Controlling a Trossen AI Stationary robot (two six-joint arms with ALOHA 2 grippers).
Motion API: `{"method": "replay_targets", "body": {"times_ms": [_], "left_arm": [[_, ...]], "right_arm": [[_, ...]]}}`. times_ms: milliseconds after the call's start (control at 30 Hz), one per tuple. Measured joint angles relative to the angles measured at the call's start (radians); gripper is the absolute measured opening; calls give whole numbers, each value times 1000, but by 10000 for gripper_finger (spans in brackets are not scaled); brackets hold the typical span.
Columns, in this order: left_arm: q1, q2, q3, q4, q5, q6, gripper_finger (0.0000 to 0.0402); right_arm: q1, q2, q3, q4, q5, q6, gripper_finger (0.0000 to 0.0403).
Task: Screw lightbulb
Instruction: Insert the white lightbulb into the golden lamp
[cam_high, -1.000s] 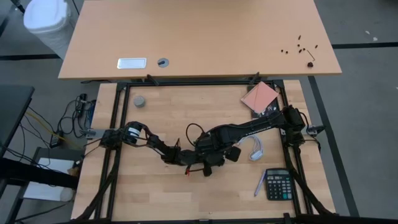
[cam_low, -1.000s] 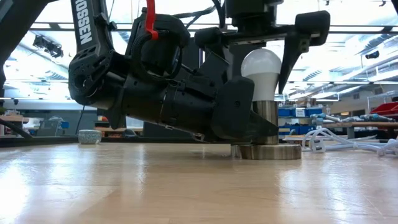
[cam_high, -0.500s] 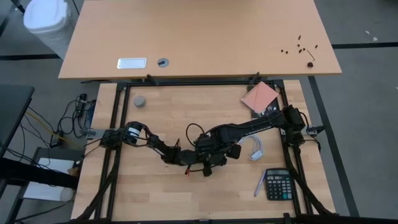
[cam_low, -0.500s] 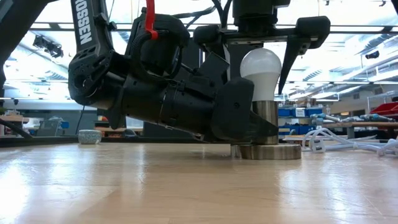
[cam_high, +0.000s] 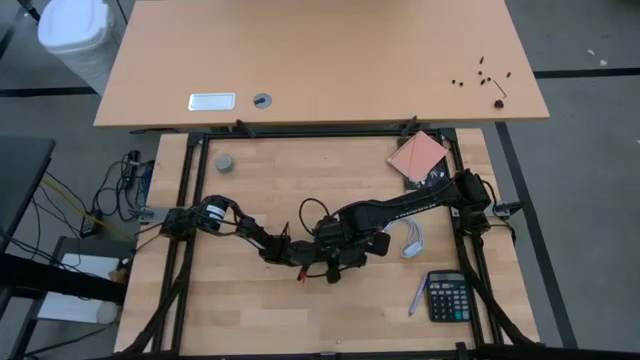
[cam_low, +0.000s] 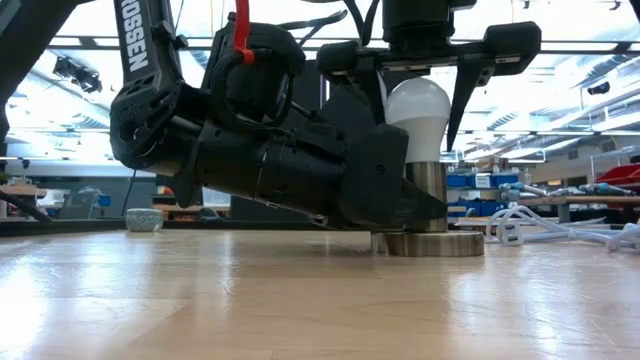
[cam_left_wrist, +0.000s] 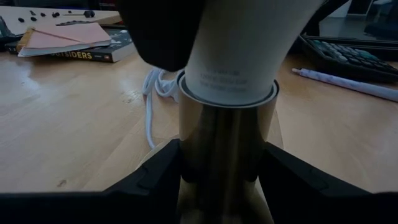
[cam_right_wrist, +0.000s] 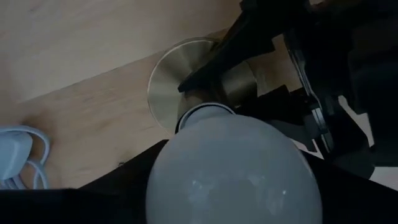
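The white lightbulb (cam_low: 420, 105) stands upright in a brass socket (cam_left_wrist: 227, 143). The socket's round base (cam_low: 430, 243) rests flat on the table near its middle. My left gripper (cam_left_wrist: 227, 186) lies low and level and is shut on the socket's tube. My right gripper (cam_low: 420, 120) hangs above, pointing down. Its fingers stand close on either side of the bulb's rounded head (cam_right_wrist: 233, 168). In the low view a thin gap shows at the right finger; the other side is hidden by the left gripper. My left gripper pinches the socket's upright brass tube (cam_left_wrist: 186, 155) between its two fingers (cam_left_wrist: 155, 180), just under the bulb's neck. The fingers come in level from the table's left, one on each side of the tube. The socket stands upright with its base on the table.
A white cord (cam_high: 412, 240) lies coiled to the right of the socket. A calculator (cam_high: 448, 297) and a pen (cam_high: 417, 297) are near the right front, a book (cam_high: 420, 157) at the back right, and a small grey cap (cam_high: 225, 162) at the back left.
My right gripper's fingers have drawn in from wide apart to close beside the bulb's head. The bulb, the socket and my left gripper have kept still.
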Motion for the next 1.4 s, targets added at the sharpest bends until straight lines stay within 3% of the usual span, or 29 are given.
{"method": "replay_targets", "body": {"times_ms": [133, 267, 700, 1400], "left_arm": [[0, 0, 0, 0, 0, 0, 193], [0, 0, 0, 0, 0, 0, 193], [-1, 0, 0, 1, 8, 0, 193], [-1, 0, 0, 1, 5, -15, 193]], "right_arm": [[0, 0, 0, -6, 0, 31, 261], [0, 0, 0, -8, 0, 106, 268], [1, 0, 0, 2, -60, 516, 268], [1, 1, -2, 11, -67, 1522, 280]]}}
